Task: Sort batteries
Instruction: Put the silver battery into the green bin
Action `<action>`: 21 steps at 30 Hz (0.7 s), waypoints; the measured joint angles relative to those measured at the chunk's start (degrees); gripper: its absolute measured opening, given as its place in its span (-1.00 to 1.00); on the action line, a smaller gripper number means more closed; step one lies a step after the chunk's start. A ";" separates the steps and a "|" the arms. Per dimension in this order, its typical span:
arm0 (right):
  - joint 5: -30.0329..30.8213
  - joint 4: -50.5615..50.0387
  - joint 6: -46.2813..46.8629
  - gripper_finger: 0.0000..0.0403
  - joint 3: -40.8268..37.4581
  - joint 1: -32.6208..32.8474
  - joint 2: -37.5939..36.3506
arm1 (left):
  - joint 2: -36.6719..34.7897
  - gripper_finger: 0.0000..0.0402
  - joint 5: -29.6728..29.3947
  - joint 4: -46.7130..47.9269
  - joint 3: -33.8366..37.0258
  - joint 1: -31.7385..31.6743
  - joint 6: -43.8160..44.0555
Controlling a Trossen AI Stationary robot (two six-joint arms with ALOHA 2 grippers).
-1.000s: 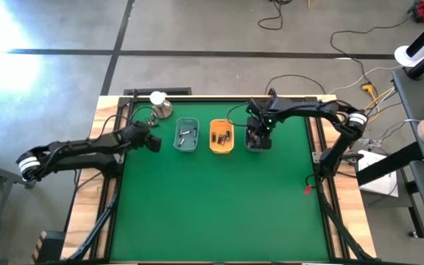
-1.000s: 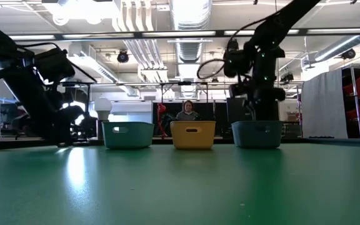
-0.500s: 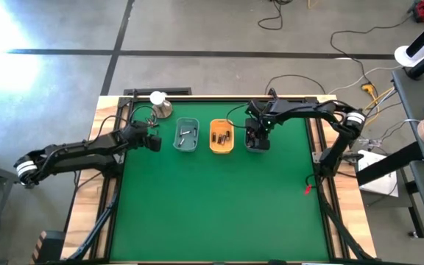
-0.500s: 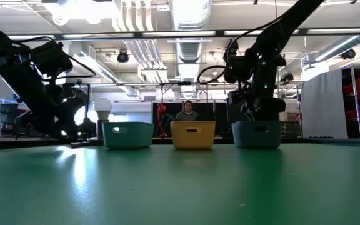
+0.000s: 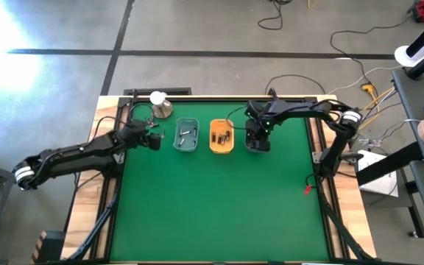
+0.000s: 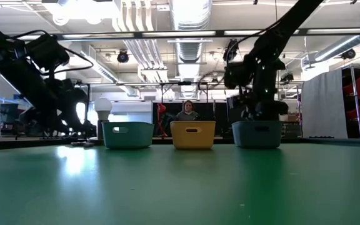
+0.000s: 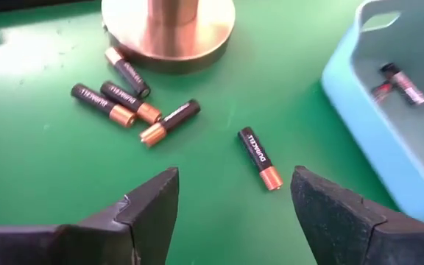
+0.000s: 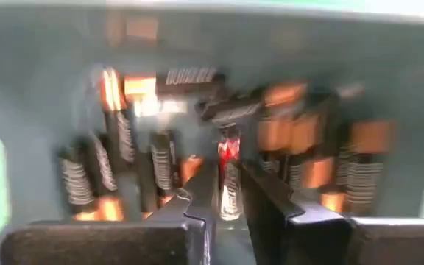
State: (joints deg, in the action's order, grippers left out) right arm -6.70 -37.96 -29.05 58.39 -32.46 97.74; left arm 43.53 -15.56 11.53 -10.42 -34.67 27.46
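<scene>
**Small, hard and quick to roll: take each cell across its waist**

Nearest the left tool, whose fingers stand spread wide and empty, one loose battery lies on the green table, apart from the others. Just beyond it a cluster of four batteries lies by the foot of the metal dome; the blue tray beside them already holds a few.

These cells are light, rigid and smooth. I'd judge they will roll or squirt out under a glancing pinch, so the fingers should straddle the lone one square across its middle, not at its coppery end.

Farther over, the right tool is down inside the dark tray, nearly clenched on a red-banded battery standing among many; the view is blurred, so the grip looks likely rather than sure. The orange tray sits between the two others.
</scene>
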 joint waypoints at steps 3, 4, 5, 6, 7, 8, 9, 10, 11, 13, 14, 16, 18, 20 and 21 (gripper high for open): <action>0.03 -0.68 -0.35 -0.71 -0.06 0.06 0.14 | -1.63 0.20 0.14 0.04 -0.04 -0.01 -0.02; 0.02 -1.02 -0.37 -0.69 -0.13 0.06 0.25 | -2.08 0.20 0.16 0.06 -0.04 -0.01 -0.04; 0.00 -0.98 -0.42 -0.67 -0.04 0.06 0.25 | -2.48 0.20 0.14 0.07 -0.04 -0.01 -0.04; -0.08 -0.99 -0.56 -0.65 -0.13 0.05 0.21 | -2.82 0.20 0.16 0.05 -0.04 -0.01 -0.02; -0.17 -0.90 -0.75 -0.63 -0.15 0.04 0.21 | -3.15 0.20 0.17 0.06 -0.04 -0.01 -0.02; -0.17 -0.72 -1.08 -0.62 -0.24 0.04 0.21 | -3.49 0.20 0.22 0.09 -0.04 -0.01 -0.02; -0.51 -0.44 -1.48 -0.60 -0.47 0.04 0.19 | -3.71 0.20 0.26 0.06 -0.04 -0.01 0.00; -0.99 0.10 -1.59 -0.59 -0.70 -0.14 0.19 | -4.01 0.20 0.29 0.05 -0.04 -0.01 0.00; -1.68 0.66 -1.43 -0.58 -1.05 -0.23 0.13 | -4.31 0.20 0.29 0.06 -0.04 -0.01 0.00; -2.56 1.73 -0.79 -0.57 -1.71 -0.43 0.05 | -4.79 0.20 0.33 0.03 -0.04 -0.01 -0.02; -2.70 2.19 -0.75 -0.57 -2.06 -0.45 -0.01 | -5.09 0.20 0.33 0.05 -0.04 -0.01 -0.02; -3.04 3.20 -0.37 -0.59 -2.84 -0.60 -0.03 | -5.64 0.20 0.33 -0.03 -0.04 -0.01 -0.03; -3.37 4.57 0.98 -0.61 -3.74 -0.86 -0.03 | -6.20 0.20 0.58 -0.39 -0.04 -0.01 -0.45; -3.43 6.21 2.35 -0.64 -4.69 -0.90 -0.03 | -6.73 0.20 1.35 -1.64 -0.04 -0.01 -1.22; -3.45 7.15 2.77 -0.65 -5.14 -0.90 -0.03 | -6.96 0.20 1.91 -2.59 -0.04 -0.03 -1.60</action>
State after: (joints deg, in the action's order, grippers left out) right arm -10.15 -30.81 -26.27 53.25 -33.36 97.71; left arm 36.58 -13.64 8.94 -10.46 -34.70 25.86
